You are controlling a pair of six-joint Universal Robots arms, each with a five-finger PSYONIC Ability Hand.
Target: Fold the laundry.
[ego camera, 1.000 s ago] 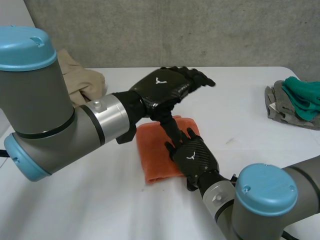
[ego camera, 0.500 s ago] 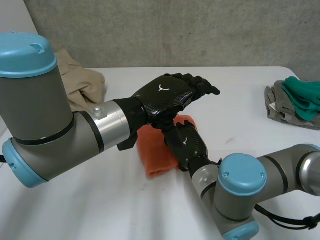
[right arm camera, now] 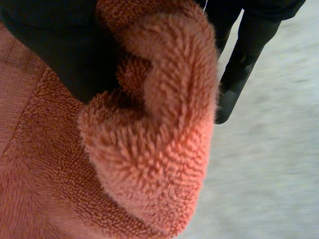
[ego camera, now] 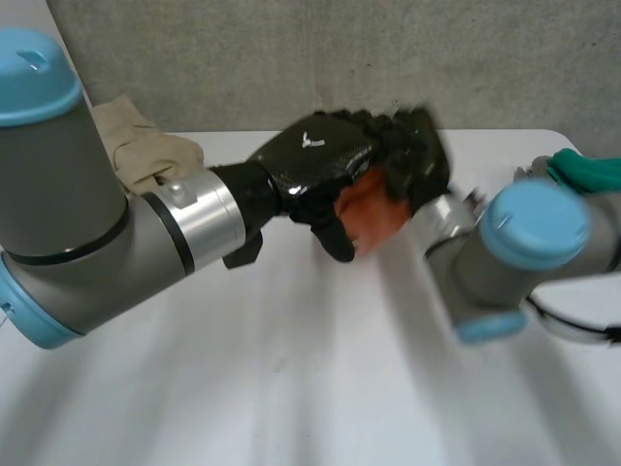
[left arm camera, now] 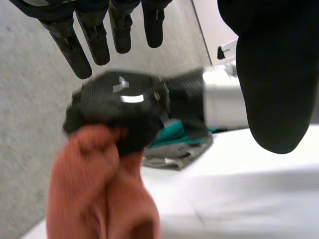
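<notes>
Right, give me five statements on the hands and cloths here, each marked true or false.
1. The right hand grips the towel. True.
2. The left hand grips the towel too. False: its fingers are straight and hold nothing.
3. The towel lies flat on the table. False: it is bunched in the right hand.
4. A beige cloth lies at the table's far left. True.
5. The green cloth lies on the beige cloth. False: it lies on a grey cloth at the table's right side.
</notes>
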